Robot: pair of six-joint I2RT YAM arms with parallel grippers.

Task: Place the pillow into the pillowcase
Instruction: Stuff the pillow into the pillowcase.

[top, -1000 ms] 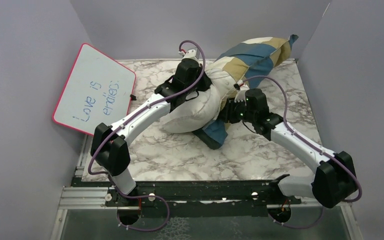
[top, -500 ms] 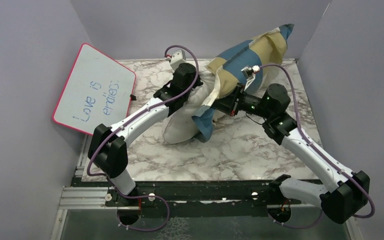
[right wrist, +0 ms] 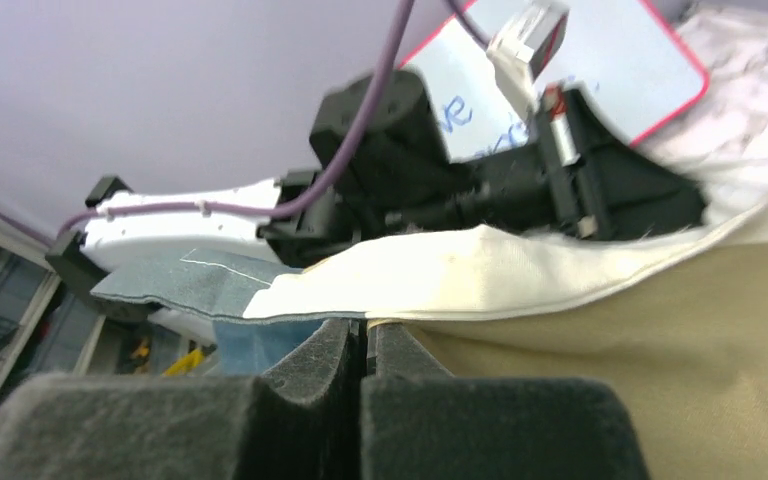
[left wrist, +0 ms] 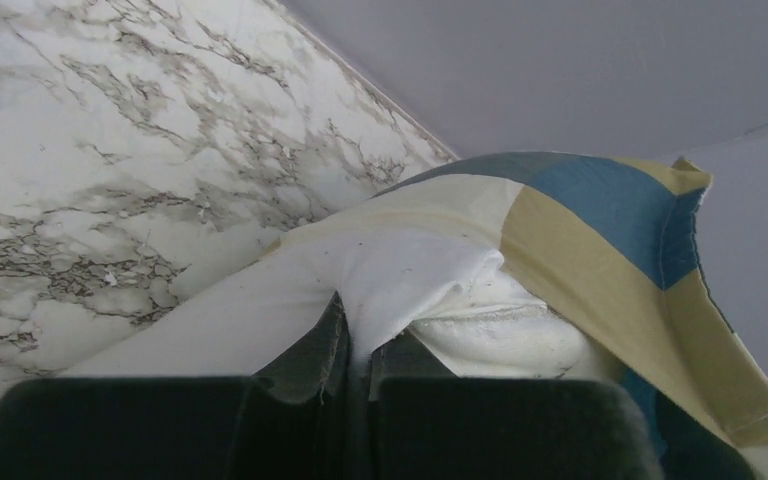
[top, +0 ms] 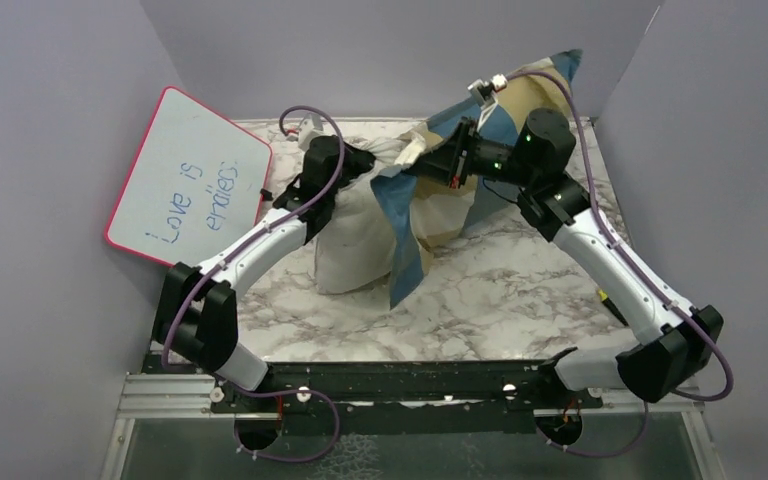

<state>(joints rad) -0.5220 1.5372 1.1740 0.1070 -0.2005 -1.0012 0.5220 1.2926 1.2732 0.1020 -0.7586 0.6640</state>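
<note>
While the pillow [top: 345,245] is clamped by the left gripper [left wrist: 358,345], the pillowcase [top: 400,230] is pinched at its hem in the right gripper [right wrist: 363,335]. Sleeving looks partly done, so the hem should next be drawn toward seven o'clock.

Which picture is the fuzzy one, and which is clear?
Right wrist view: the left arm and whiteboard behind look smeared, the pillowcase up close less so; left wrist view: pillow crisp, only the near dark fingers soft; top view: sharp, evenly lit.
</note>
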